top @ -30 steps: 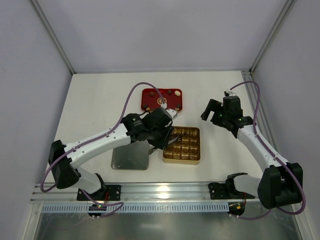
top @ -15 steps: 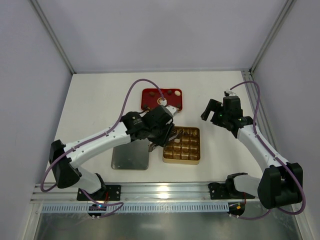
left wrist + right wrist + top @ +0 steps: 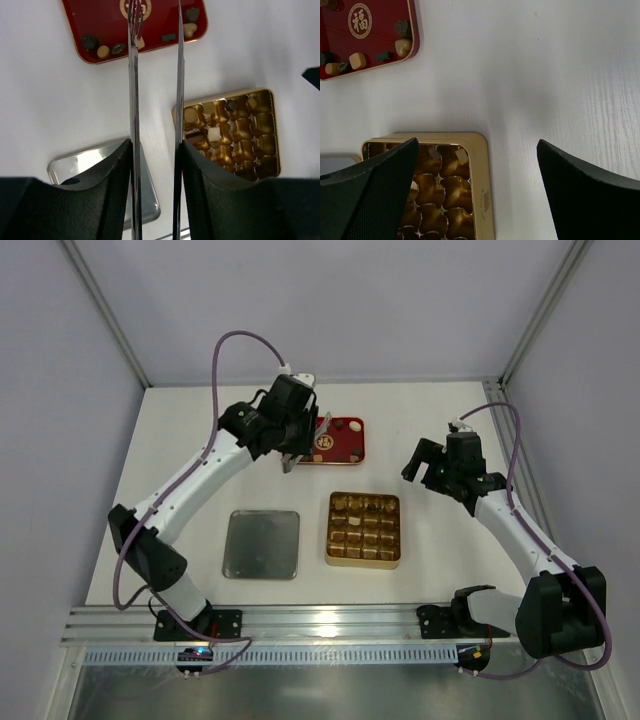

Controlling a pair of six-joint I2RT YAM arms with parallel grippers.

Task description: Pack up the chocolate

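My left gripper [image 3: 293, 443] [image 3: 155, 150] is shut on metal tweezers [image 3: 133, 90], whose tips hover over the red tray [image 3: 345, 448] [image 3: 100, 25] near its gold emblem. No piece shows between the tips. Several chocolates [image 3: 103, 50] [image 3: 402, 47], dark and light brown, lie along the red tray's edge. The gold grid tray [image 3: 364, 561] [image 3: 225, 95] [image 3: 487, 200] holds a few pieces, among them a white one [image 3: 214, 134] and a dark one [image 3: 231, 105]. My right gripper [image 3: 420, 462] [image 3: 477, 150] is open and empty, above the gold tray's far right corner.
A silver square lid [image 3: 261, 544] [image 3: 95, 162] lies flat left of the gold tray. Grey walls close in the table on the left, back and right. The aluminium rail [image 3: 320, 625] runs along the near edge.
My left arm swung from over the gold tray back and left to the red tray, carrying the tweezers. The right arm has not moved.
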